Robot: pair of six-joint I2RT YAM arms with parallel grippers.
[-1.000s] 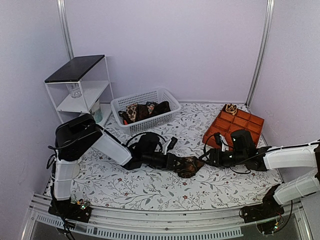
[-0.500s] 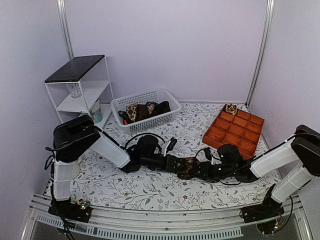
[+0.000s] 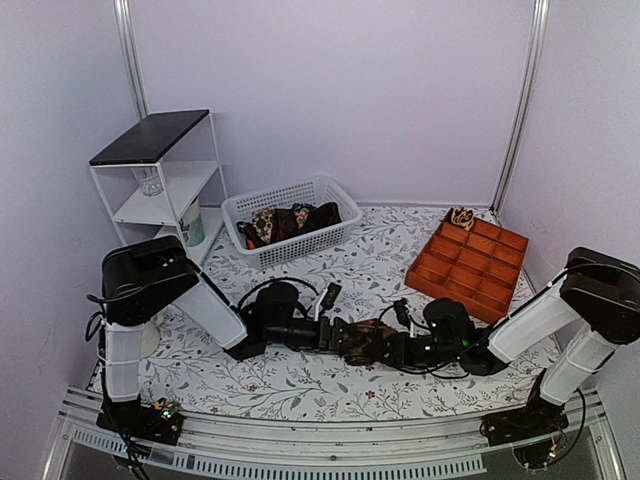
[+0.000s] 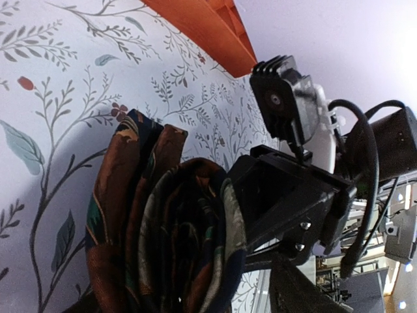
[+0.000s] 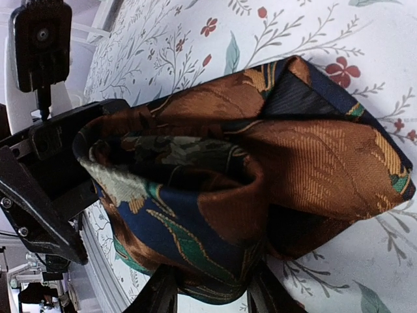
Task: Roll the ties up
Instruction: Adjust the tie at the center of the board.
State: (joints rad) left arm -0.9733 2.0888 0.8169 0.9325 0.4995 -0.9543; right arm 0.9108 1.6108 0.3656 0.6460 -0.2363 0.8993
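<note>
From above, we see both arms stretched low over the flowered desk (image 3: pixel 300 385), meeting near the middle of its front half. The left tool (image 3: pixel 343 335) and the right tool (image 3: pixel 393 347) face each other, and a rolled tie (image 3: pixel 368 338) in brown and rust lies on the desk between them, in contact with both. Behind them a white basket (image 3: pixel 300 245) holds more ties (image 3: pixel 285 222) in a loose heap. A white shelf (image 3: pixel 165 190) stands just left of it. To the right, an orange tray (image 3: pixel 480 265) of square compartments carries a tan spotted tie (image 3: pixel 461 217), rolled, in a compartment at its far corner. Through the left wrist camera, the rolled tie (image 4: pixel 163 222) fills the middle, its coils of brown, green and dark blue seen end on. One finger (image 4: pixel 296 293) of the left tool shows at the bottom edge with a sliver of desk between it and the roll, so its jaws stand apart around the roll without pressing it. The black body of the right tool sits against the far side of the roll, and an edge of the orange tray (image 4: pixel 202 26) lies beyond. Through the right wrist camera, the rolled tie (image 5: pixel 260 156) lies on its side on the desk. The right tool's two fingers (image 5: pixel 163 293) come up from the bottom edge and are clamped on the roll's lower fold. The left tool's black jaws are spread at the opposite end.
</note>
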